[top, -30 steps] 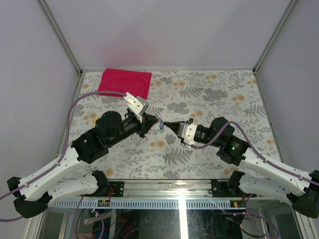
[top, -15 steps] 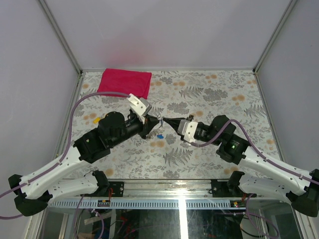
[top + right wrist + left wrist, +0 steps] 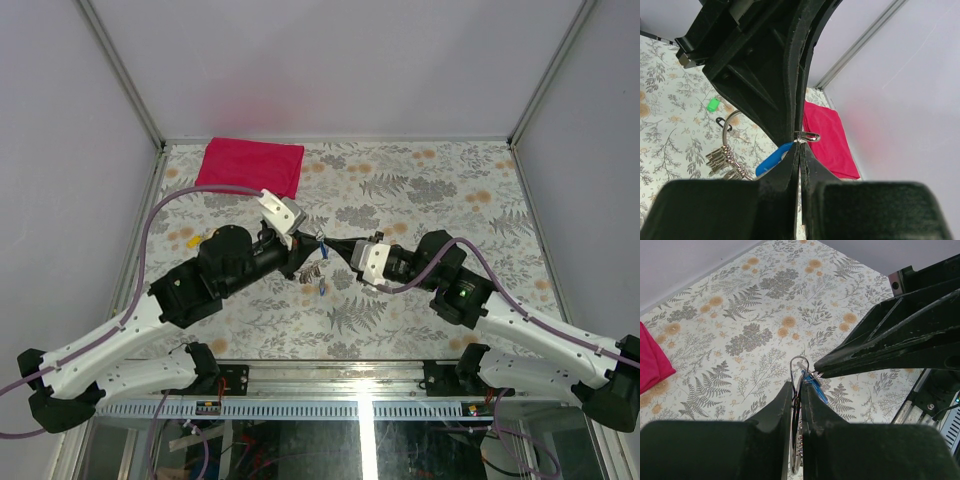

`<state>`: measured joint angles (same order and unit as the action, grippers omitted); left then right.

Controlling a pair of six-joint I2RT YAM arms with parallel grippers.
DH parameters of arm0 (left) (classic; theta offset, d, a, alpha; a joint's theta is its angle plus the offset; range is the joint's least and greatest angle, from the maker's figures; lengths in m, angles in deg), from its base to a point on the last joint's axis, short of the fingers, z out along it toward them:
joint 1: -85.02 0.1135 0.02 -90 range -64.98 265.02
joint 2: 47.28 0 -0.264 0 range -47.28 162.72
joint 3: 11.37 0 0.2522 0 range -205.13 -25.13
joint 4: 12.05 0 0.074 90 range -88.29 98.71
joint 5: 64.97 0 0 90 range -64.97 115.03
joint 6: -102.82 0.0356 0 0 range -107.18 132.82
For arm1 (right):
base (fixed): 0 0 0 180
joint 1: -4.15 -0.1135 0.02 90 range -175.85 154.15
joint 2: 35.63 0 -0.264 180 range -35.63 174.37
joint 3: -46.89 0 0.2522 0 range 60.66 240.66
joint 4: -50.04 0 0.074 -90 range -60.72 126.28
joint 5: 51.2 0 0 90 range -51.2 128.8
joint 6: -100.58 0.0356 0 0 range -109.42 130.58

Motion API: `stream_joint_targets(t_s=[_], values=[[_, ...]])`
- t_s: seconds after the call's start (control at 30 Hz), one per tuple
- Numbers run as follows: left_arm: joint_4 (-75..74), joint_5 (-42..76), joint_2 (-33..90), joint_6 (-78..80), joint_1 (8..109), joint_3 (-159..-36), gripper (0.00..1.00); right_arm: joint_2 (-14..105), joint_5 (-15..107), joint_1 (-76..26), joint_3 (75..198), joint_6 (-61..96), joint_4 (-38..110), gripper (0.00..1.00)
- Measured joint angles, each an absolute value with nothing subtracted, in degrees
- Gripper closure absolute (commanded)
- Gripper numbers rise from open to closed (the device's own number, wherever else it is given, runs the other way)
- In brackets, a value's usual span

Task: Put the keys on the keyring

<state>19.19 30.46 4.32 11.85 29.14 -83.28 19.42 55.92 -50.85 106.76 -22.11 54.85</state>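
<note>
Keyring [image 3: 799, 357] clamped in my left gripper [image 3: 796, 385], right gripper [image 3: 817, 371] pinched shut at its 3 o'clock edge, touching blue key [image 3: 815, 386], room over table [image 3: 740, 315] toward 12 o'clock

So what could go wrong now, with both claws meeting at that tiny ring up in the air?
1. The left gripper pinches only a thin wire of the keyring. A tug from the right gripper might pull it loose and drop it onto the table.
2. The blue key hangs right at the right gripper's shut tips. It could slide off instead of threading on.
</note>
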Motion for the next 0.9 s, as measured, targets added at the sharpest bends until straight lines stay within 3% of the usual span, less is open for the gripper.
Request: stream_joint_targets(t_s=[0.9], values=[[19.28, 31.57, 5.45, 12.57, 28.03, -83.3, 1.0, 19.66, 51.44, -51.35, 106.76, -19.77, 55.07, 1.0]])
